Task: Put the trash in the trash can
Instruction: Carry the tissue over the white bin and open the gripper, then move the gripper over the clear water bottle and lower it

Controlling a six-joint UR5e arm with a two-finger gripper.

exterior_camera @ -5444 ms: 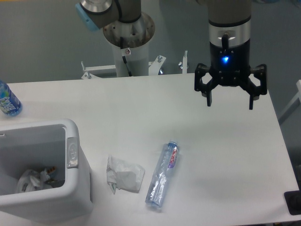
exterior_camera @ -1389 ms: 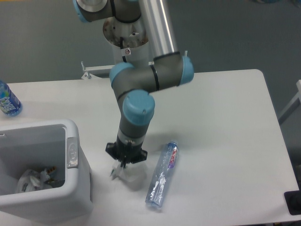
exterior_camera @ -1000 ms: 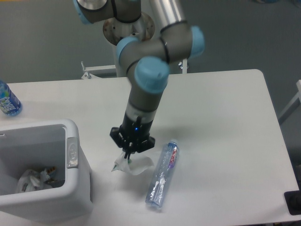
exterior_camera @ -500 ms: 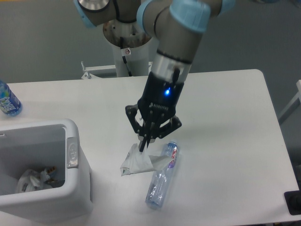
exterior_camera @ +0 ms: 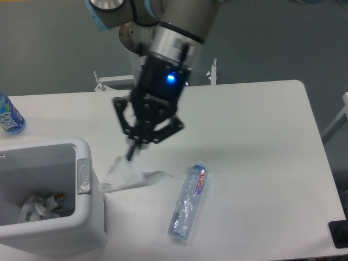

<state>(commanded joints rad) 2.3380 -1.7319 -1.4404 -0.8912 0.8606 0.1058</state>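
Observation:
My gripper [exterior_camera: 132,153] is shut on the crumpled white paper wad [exterior_camera: 126,175], which hangs in the air above the table, just right of the trash can [exterior_camera: 92,209]. The can is a large white bin at the lower left with a grey oval latch [exterior_camera: 83,175] on its right side, and it holds some crumpled rubbish [exterior_camera: 37,209]. The long clear bottle [exterior_camera: 188,201] with a purple-red label lies on the table to the right of the wad, its cap pointing away from me.
A blue-labelled water bottle [exterior_camera: 8,115] stands at the table's far left edge. The arm's base column [exterior_camera: 148,49] rises behind the table's back edge. A black object [exterior_camera: 339,234] sits at the lower right corner.
The gripper closed on the paper wad, lifted it off the table and carried it left and up toward the bin. The bottle has stayed in place.

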